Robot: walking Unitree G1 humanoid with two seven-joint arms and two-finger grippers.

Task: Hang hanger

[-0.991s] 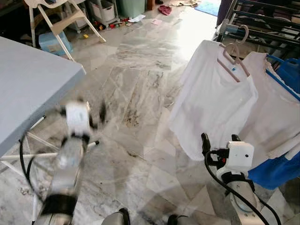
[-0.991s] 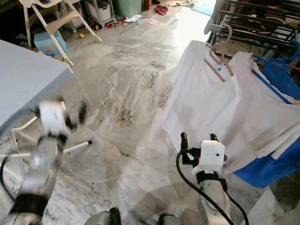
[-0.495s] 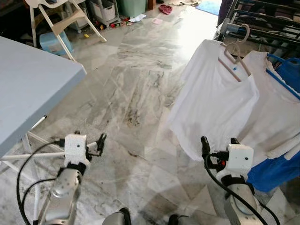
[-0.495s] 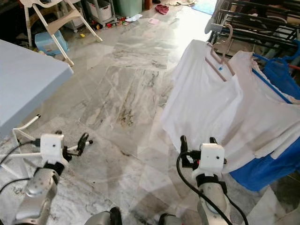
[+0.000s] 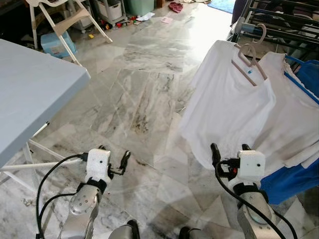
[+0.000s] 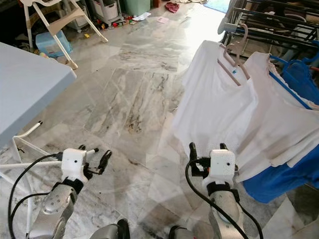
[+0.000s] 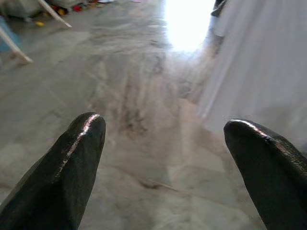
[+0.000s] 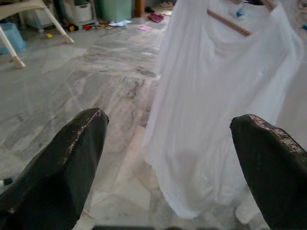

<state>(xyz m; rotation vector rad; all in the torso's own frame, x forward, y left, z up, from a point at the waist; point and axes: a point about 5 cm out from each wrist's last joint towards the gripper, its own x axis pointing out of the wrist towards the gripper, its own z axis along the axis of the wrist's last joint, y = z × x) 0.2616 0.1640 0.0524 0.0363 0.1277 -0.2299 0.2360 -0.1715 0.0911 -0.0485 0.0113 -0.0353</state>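
- Nearest the camera, the left gripper [image 5: 113,160] is held low on the near left over the marble floor [image 5: 144,84], with its fingers spread apart and nothing between them.
- The right gripper [image 5: 229,152] is held low on the near right, just in front of the hem of the white shirt [image 5: 227,107]. Its fingers are spread wide too, and nothing is gripped.
- In the right wrist view the white shirt is seen straight ahead between the two open fingers [image 8: 64,158], so that arm is pointed at the garment but isn't touching it.
- On the left, the corner of a grey-blue table [image 5: 30,89] is seen, with white legs under it.
- Further right, the pink hanger [image 5: 247,62] is found already inside the shirt's neck, with its hook [image 5: 259,34] up at the drying rack [image 5: 279,25]. Whether the hook is fully seated on a bar can't be told from here.
- A second white garment [image 5: 294,124] and something blue [image 5: 294,177] are draped beside it on the right.
- Far back, a plastic chair [image 5: 65,20] and floor clutter are seen.
- Progress call: the hanging looks pretty much done, since the shirt is carried by the hanger and both grippers are free. At most a check of the hook is probably left.
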